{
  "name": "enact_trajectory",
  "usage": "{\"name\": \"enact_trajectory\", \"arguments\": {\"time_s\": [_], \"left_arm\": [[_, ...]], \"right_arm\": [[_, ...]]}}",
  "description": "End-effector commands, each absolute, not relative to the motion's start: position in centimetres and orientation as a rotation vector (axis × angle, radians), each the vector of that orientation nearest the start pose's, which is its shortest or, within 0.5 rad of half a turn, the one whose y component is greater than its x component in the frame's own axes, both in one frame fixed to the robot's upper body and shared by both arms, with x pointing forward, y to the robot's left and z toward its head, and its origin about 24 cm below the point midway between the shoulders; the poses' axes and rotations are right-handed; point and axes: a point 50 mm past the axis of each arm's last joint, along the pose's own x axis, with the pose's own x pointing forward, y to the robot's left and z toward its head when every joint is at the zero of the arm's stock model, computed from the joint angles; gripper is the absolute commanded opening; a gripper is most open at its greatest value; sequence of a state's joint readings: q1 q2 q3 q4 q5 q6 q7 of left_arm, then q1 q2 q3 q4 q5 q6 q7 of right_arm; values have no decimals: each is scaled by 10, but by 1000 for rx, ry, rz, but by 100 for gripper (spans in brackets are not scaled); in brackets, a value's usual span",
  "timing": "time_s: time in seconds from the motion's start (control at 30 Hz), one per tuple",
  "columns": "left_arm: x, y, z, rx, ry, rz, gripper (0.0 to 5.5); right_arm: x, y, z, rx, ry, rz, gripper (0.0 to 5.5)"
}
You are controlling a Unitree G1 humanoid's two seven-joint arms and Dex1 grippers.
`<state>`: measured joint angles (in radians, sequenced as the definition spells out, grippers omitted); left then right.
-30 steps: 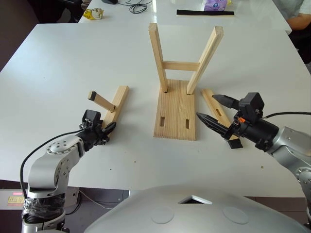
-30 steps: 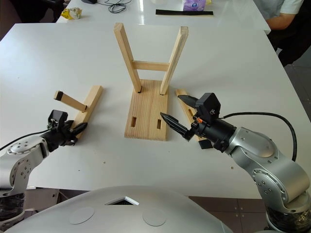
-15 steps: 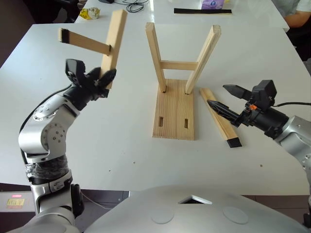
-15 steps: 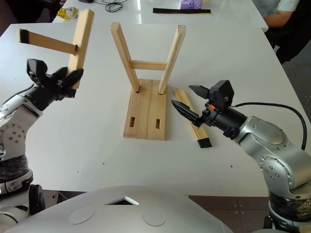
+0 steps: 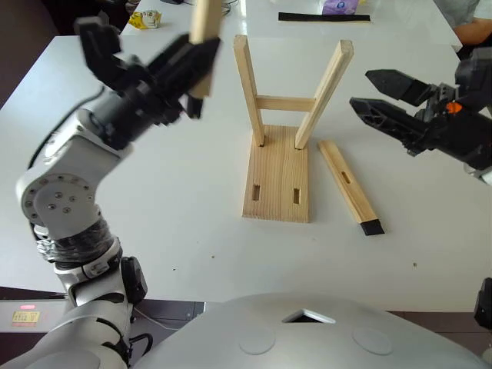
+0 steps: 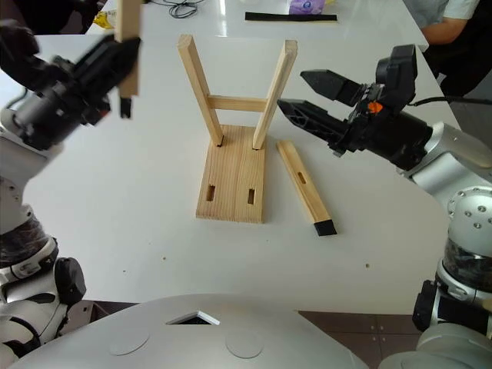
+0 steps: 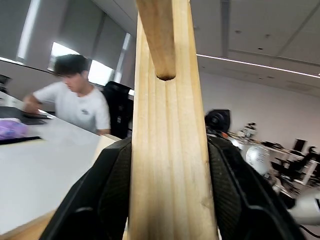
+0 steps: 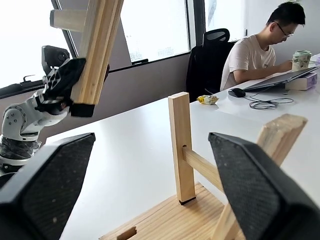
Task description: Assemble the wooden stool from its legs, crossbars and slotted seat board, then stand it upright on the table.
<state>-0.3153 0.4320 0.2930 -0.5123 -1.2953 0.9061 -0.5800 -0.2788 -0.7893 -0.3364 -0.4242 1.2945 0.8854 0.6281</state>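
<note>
Your left tool [image 5: 181, 65] is raised well above the surface [image 5: 154, 200], at about 10 o'clock from the seat board [image 5: 278, 184]. It pinches the second leg [image 6: 128, 31] near the leg's dark-capped lower end. Your right tool [image 6: 296, 91] hovers with its fingers spread and nothing between them, at about 2 o'clock from the board, just beside the standing leg frame [image 5: 286, 103]. The loose leg [image 5: 347, 187] lies flat on the surface at 3 o'clock from the board.

The main risk is probably the long leg twisting in the pinch, because it is held near one end and the crossbar adds weight higher up. A swing toward the board could knock the standing frame out of its sockets. So could the right tool, since it sits so close. The two empty slots [image 5: 256, 192] are narrow, so a tilted leg would likely jam rather than seat.

The head views give you the layout, the empty slots and the loose leg, but the grip is hard to judge there. The left wrist view shows the leg squarely between both dark fingers [image 7: 115, 200], with the crossbar [image 7: 157, 35] seated in its hole. The right wrist view shows the crossbar stub [image 8: 67, 19] jutting sideways, and the gap between the held leg and the frame.
</note>
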Motion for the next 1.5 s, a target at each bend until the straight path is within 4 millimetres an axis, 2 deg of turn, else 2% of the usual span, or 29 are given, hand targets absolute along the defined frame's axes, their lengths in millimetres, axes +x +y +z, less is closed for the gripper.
{"name": "enact_trajectory", "arguments": {"time_s": [0.03,0.2,0.47,0.67,1.33,1.5], "left_arm": [[224,151,210,-505,-54,-1341,204],[226,154,208,-468,-24,-1366,204],[218,142,206,-457,-2,-1439,204],[212,136,199,-442,48,-1490,204],[211,126,186,-417,84,-1537,204],[211,125,185,-424,85,-1538,204]], "right_arm": [[228,-200,237,298,67,1204,419],[228,-197,243,272,191,1327,419],[246,-178,240,240,280,1419,419],[249,-165,242,216,295,1493,419],[242,-151,259,245,255,1615,419],[239,-150,257,240,256,1623,347]]}}
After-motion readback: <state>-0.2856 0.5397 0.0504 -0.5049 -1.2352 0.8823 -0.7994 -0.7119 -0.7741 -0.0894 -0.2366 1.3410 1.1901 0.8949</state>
